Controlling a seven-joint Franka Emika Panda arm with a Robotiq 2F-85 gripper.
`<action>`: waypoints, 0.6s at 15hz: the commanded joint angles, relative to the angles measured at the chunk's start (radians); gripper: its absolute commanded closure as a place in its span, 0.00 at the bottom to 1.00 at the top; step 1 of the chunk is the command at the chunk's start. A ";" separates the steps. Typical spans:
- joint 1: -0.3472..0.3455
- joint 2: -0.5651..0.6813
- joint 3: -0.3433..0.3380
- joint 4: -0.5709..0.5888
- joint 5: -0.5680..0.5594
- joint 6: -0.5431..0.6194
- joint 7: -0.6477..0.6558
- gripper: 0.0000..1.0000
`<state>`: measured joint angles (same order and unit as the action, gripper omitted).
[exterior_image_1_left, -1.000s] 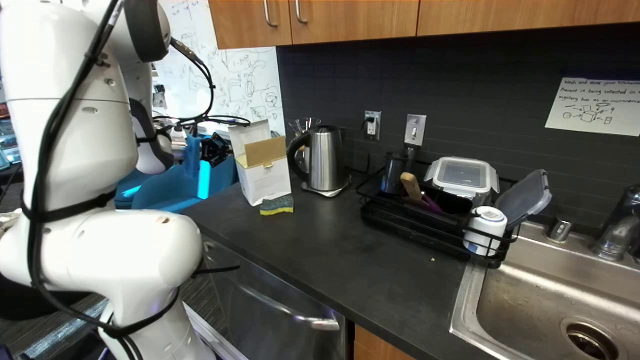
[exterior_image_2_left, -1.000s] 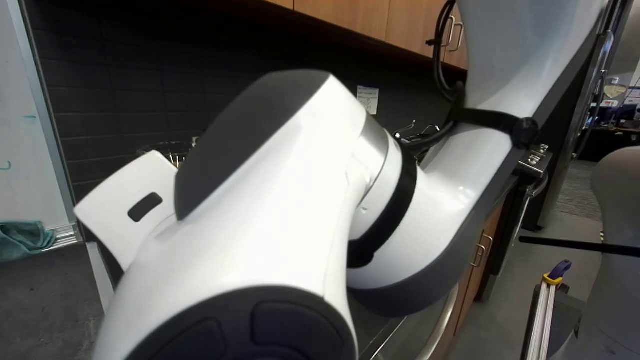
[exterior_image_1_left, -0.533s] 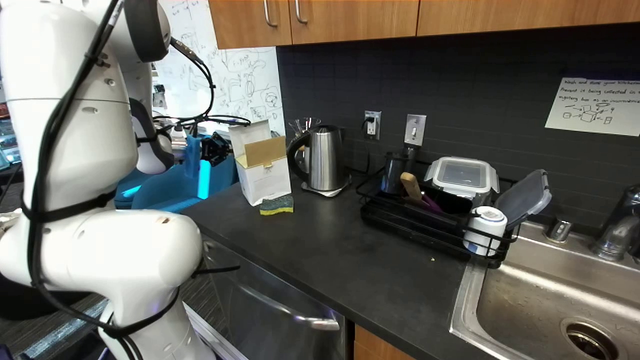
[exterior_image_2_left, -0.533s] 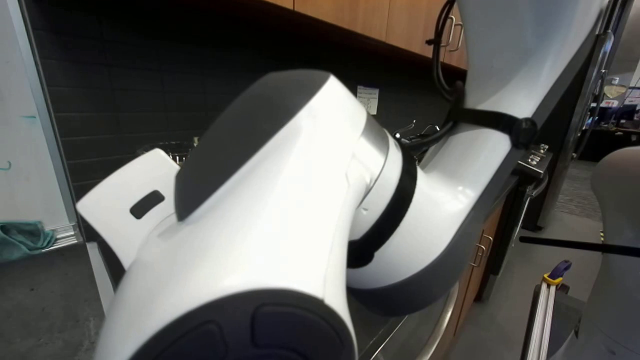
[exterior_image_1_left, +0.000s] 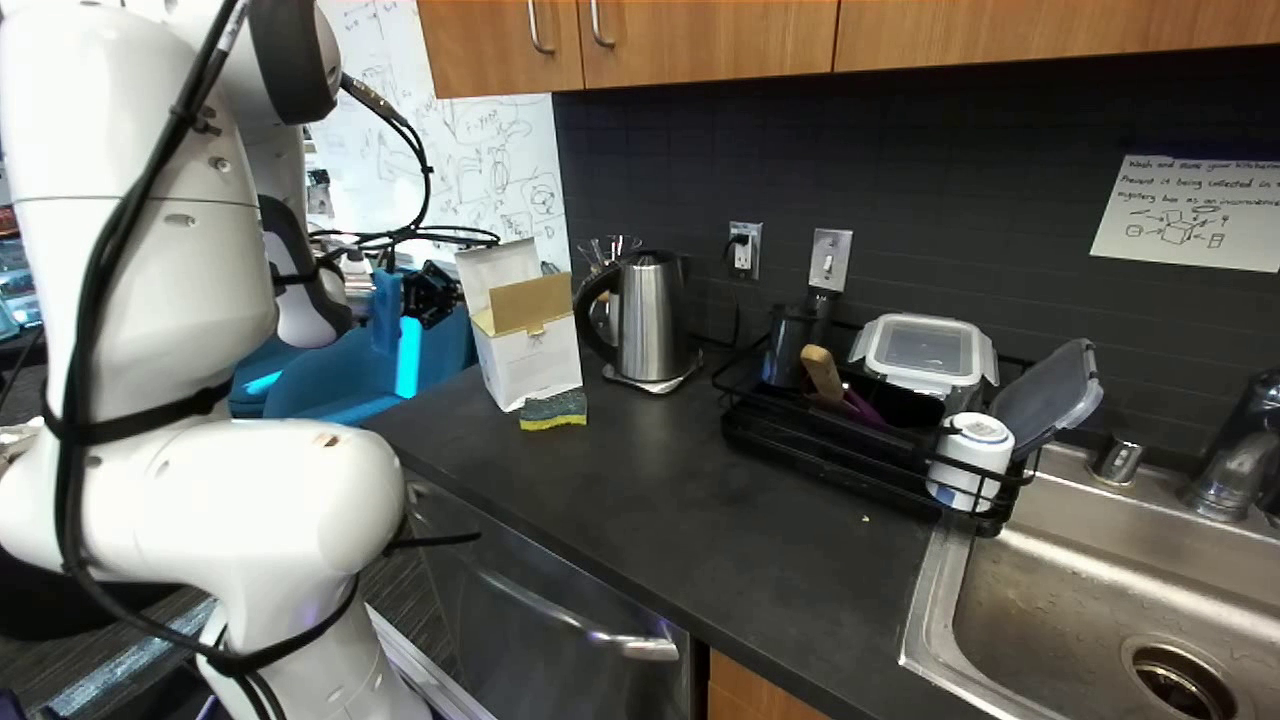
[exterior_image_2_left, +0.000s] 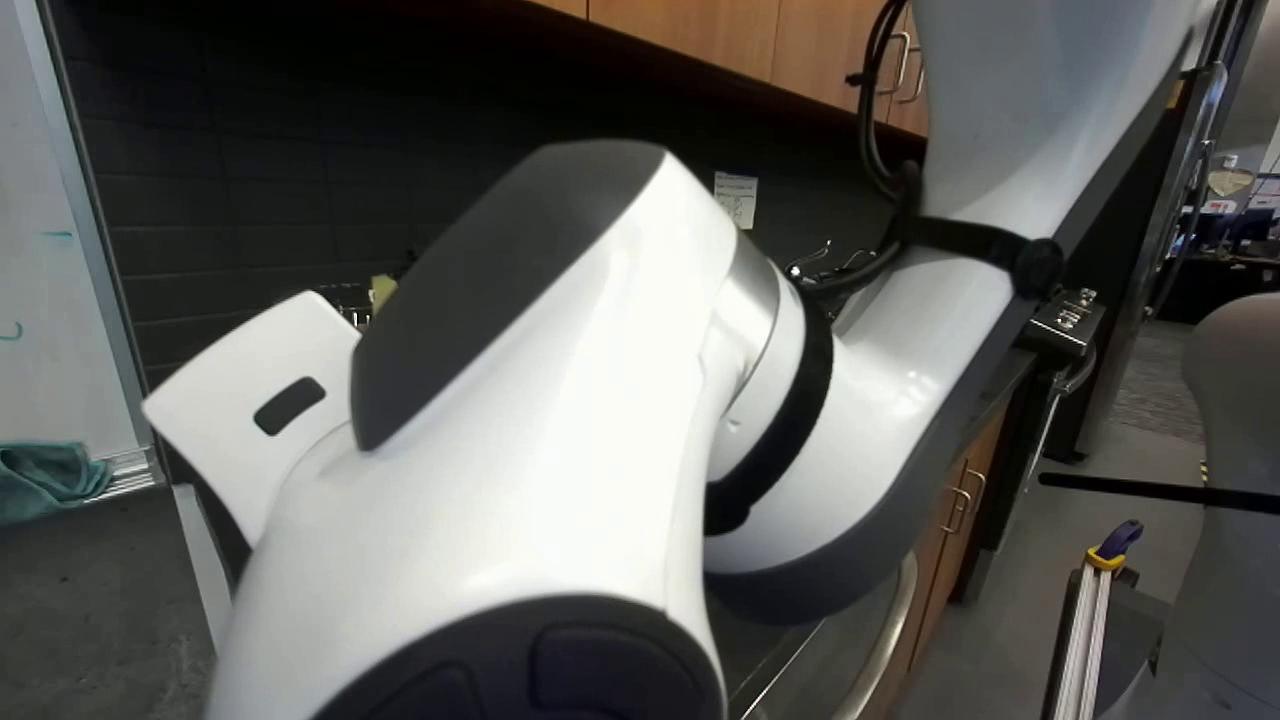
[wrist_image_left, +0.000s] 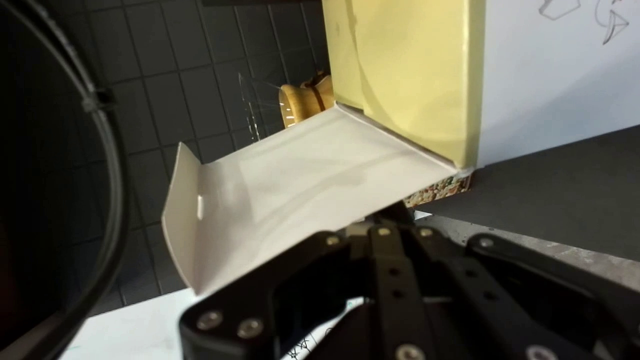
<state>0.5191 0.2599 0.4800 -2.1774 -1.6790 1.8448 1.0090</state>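
Observation:
My gripper (exterior_image_1_left: 440, 295) is black and looks shut, with nothing visible between its fingers. In an exterior view it is beside the raised lid flap of an open white cardboard box (exterior_image_1_left: 530, 365), at the box's upper left. In the wrist view my gripper (wrist_image_left: 392, 220) has its fingertips at the lower edge of the white flap (wrist_image_left: 305, 170); whether they touch it is unclear. The box's yellowish inside flap (wrist_image_left: 410, 70) and white side (wrist_image_left: 555, 90) show above. In an exterior view the arm (exterior_image_2_left: 520, 430) hides the gripper and most of the box.
A green-and-yellow sponge (exterior_image_1_left: 553, 410) lies at the box's foot. A steel kettle (exterior_image_1_left: 650, 320) stands right of the box. A black dish rack (exterior_image_1_left: 830, 450) with containers and a mug is beside the sink (exterior_image_1_left: 935, 590). Wooden cabinets (exterior_image_1_left: 700, 40) hang above the counter (exterior_image_1_left: 680, 500).
The arm has shifted very slightly. The box's raised flap has moved a little to the left, and a yellowish patch now shows behind the arm in an exterior view.

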 joint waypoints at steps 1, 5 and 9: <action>0.004 -0.015 0.003 -0.015 -0.039 -0.022 0.023 1.00; 0.006 -0.014 0.004 -0.016 -0.051 -0.046 0.025 1.00; 0.011 -0.012 0.006 -0.016 -0.040 -0.090 0.025 1.00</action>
<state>0.5229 0.2599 0.4803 -2.1779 -1.7058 1.7991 1.0139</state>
